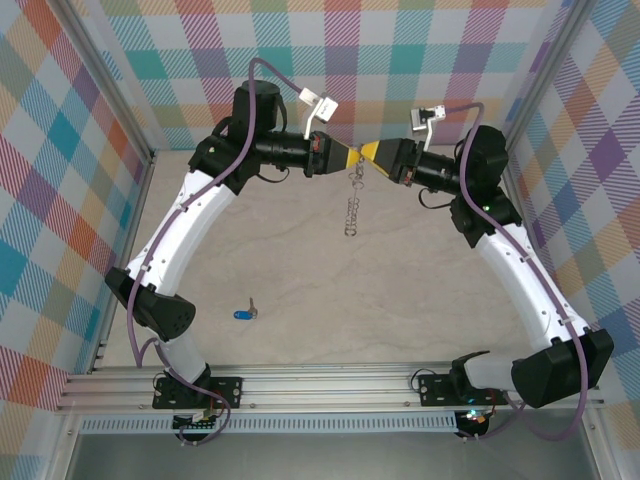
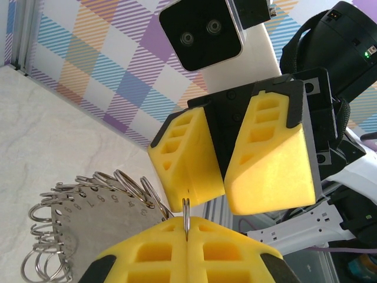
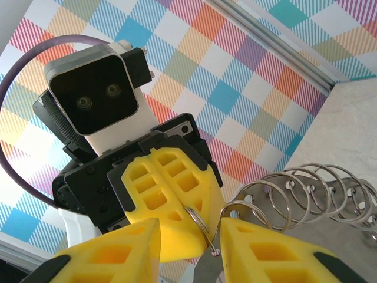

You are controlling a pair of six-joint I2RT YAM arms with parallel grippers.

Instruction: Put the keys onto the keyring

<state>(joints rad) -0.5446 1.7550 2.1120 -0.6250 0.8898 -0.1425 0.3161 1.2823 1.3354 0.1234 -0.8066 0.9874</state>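
Seemingly the ring-holding step; left claw (image 2: pixel 186 229) clamped on the keyring (image 1: pixel 351 205), hanging at far centre; right claw (image 3: pixel 187 236) apart, straddling a loop; key (image 1: pixel 243 313) near-left on counter (image 1: pixel 400 290); next, probably close right claw on the loop and let go with left.

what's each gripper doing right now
left gripper: shut on the keyring
right gripper: open, jaws either side of one of its rings

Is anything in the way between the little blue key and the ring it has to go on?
Nothing visible. Only bare table lies between the key and the keyring, which hangs from the shut left gripper with the right gripper open around one ring. The key lies loose, in neither gripper.
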